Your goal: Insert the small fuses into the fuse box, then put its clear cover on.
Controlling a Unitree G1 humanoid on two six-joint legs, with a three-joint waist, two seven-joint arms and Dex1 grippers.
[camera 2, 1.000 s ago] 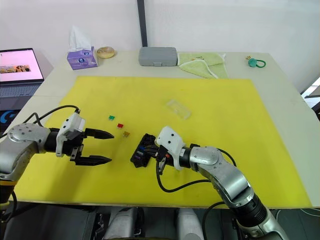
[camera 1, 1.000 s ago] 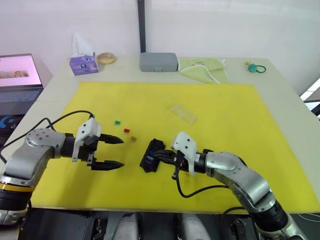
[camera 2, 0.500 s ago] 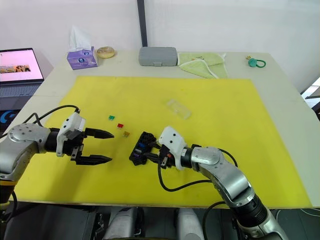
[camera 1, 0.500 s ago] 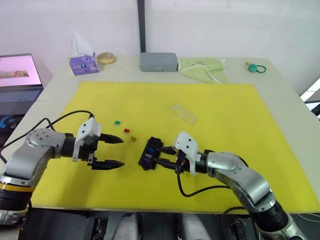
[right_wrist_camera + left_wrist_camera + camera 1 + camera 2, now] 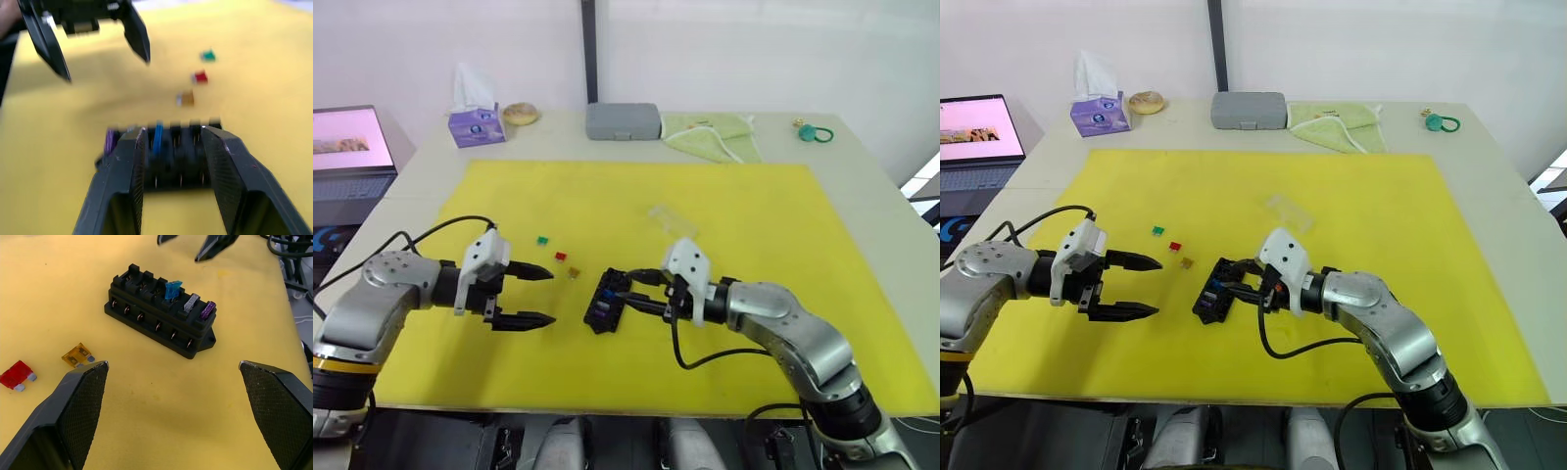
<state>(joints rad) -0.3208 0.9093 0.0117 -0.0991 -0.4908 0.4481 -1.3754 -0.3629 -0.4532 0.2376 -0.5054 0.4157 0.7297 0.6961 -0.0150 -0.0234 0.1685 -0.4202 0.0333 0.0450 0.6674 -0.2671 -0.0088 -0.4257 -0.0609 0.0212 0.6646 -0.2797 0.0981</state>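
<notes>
a: grippers?
b: left gripper (image 5: 536, 296) wide open, empty. right gripper (image 5: 628, 292) part open beside the fuse box (image 5: 608, 300), gripping nothing.
a: box?
b: mid-mat (image 5: 783, 215), near front edge; two fuses (image 5: 191, 301) seated, a third not fully in. three loose fuses (image 5: 560, 257) beyond; cover (image 5: 672, 222) farther back.

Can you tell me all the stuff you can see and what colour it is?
Fuse box: one, black, near the front middle of the mat.
Fuses in the box: three, teal, grey, purple, side by side at one end.
Loose fuses: three, green, red, orange, on the mat between the box and the left claw.
Clear cover: one, see-through, further back on the mat.
Mat: one, yellow, on the table.
Grey case: one, at the table's back edge.
Tissue box: one, purple, back left.
Cloth: one, pale green, back right.
Laptop: one, far left.
Left claw: black, open, left of the box.
Right claw: black, open, at the box.
</notes>
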